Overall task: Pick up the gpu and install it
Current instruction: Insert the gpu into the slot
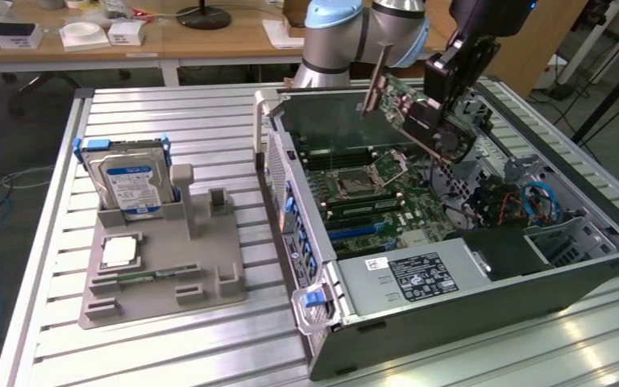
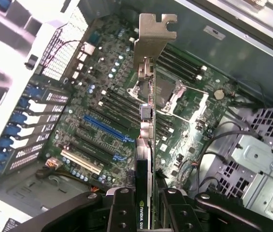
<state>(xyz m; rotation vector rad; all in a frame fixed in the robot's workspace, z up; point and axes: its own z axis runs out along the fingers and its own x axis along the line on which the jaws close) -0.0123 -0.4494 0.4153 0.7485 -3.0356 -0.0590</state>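
Close to your wrist camera, your gripper (image 2: pixel 147 208) is clamped tight on the gpu (image 2: pixel 145 159), with one finger on each side. You hold the card up in the air, tilted, over the open computer case (image 1: pixel 482 318). Its silver bracket (image 2: pixel 153 36) sticks out at the far end. Farther down lies the green motherboard (image 2: pixel 102 111), apart from the card.

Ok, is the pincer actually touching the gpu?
Touching. The wrist view shows the gpu edge-on, clamped between the fingers of the pincer; the exterior view shows it held tilted above the open computer case.
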